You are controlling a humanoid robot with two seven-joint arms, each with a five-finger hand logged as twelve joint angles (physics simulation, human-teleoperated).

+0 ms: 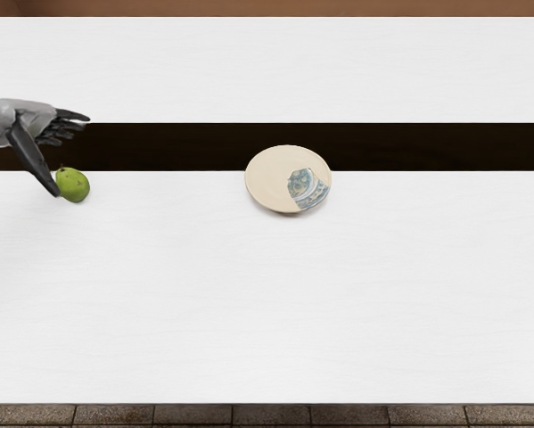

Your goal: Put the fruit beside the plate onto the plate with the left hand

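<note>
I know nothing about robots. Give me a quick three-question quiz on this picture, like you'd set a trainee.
1. True or false: the small round green fruit lies on the round cream plate with a blue pattern.
2. In the picture, the fruit is on which side of the plate? A) left B) right C) in front
3. Fill in: the grey left hand hovers beside the fruit with its dark fingers ____.

Key: 1 false; 2 A; 3 open (spread, holding nothing).

The white table [267, 294] carries a green fruit [72, 185] and cream plate [268, 174].
</note>
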